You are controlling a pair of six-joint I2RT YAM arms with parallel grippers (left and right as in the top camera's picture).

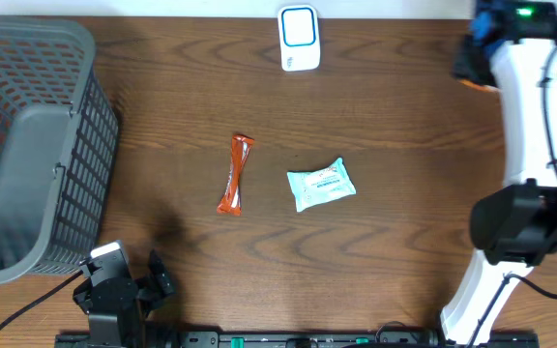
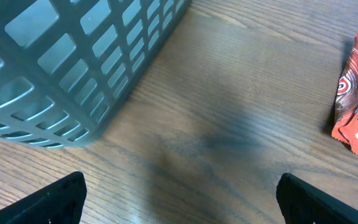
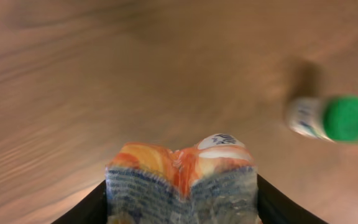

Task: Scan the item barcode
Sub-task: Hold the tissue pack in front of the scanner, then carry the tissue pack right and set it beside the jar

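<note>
The right pincer squeezes an orange packet up off the tabletop, likely to show the scanner. The left pincer hangs wide open.

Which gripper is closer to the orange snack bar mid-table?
Left. The left gripper stands open near the front edge, by the basket, with the snack bar ahead to its right; the right gripper, holding a packet, is at the far right corner.

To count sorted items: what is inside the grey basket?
Inside the grey basket only its bare floor shows, no item. Its left edge is cut off by the frame, so that strip is unseen.
</note>
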